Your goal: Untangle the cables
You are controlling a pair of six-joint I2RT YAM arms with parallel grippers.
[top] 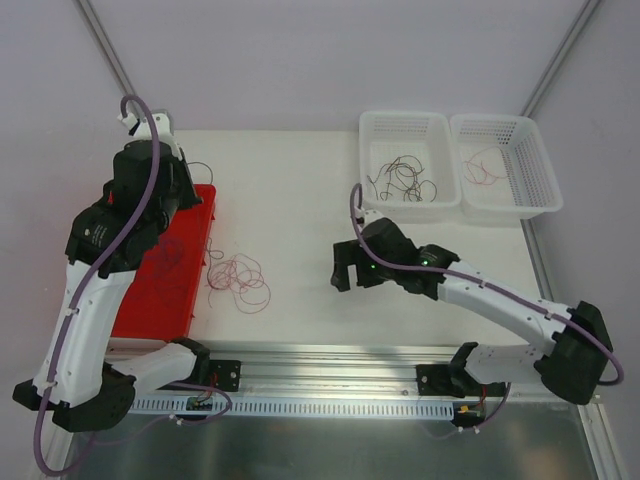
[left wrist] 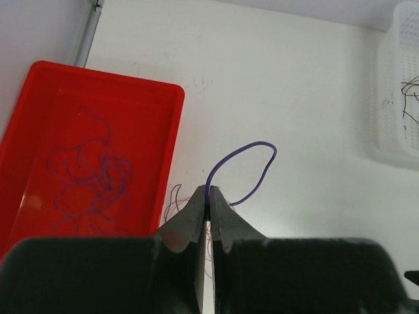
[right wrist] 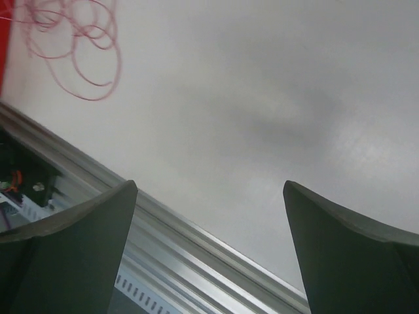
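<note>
Your left claw [left wrist: 208, 196] pinches a hair-thin purple wire loop [left wrist: 260, 143]; it may slip out.
Top view: curly pink-red thin wires [top: 238, 280] lie left of middle on the white table [top: 300, 200], just beside the red plastic tray [top: 160, 295]; a fast pull could drag them or tighten knots. Left wrist view: the purple loop shows mid-frame past the shut claw's tips, and more purple wires [left wrist: 91, 180] curl in the tray at left. Right wrist view: your right claw [right wrist: 209, 190] is wide and holds nothing; pink-red loops sit upper left.
</note>
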